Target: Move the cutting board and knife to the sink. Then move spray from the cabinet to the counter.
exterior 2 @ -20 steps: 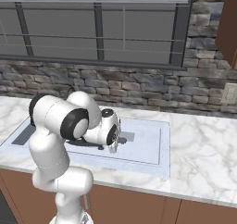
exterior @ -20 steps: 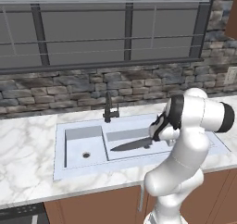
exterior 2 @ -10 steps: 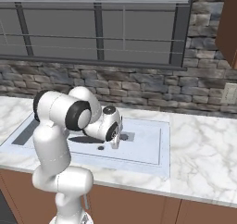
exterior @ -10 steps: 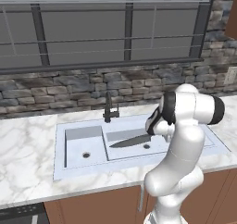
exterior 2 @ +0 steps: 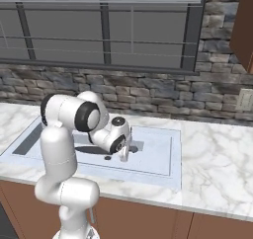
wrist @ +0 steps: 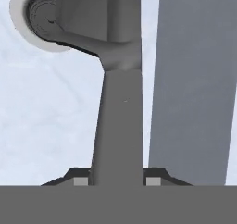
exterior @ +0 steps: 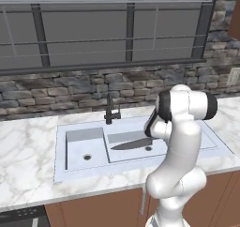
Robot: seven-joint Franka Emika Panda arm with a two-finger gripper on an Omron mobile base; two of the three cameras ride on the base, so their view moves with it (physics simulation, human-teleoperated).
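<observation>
While knife (exterior: 133,144) hangs low over right basin of sink (exterior: 197,137), my jaws (wrist: 116,179) stay clamped on handle — blade pointing toward divider, drain (wrist: 40,19) just below. Cutting board: cannot tell where it lies. Risk — letting go at this tilt, tip strikes basin floor, knife skids or flips. Lifting out carelessly, blade could catch faucet (exterior: 111,109) or divider wall. Desk (exterior: 28,146) beside sink bare marble.
</observation>
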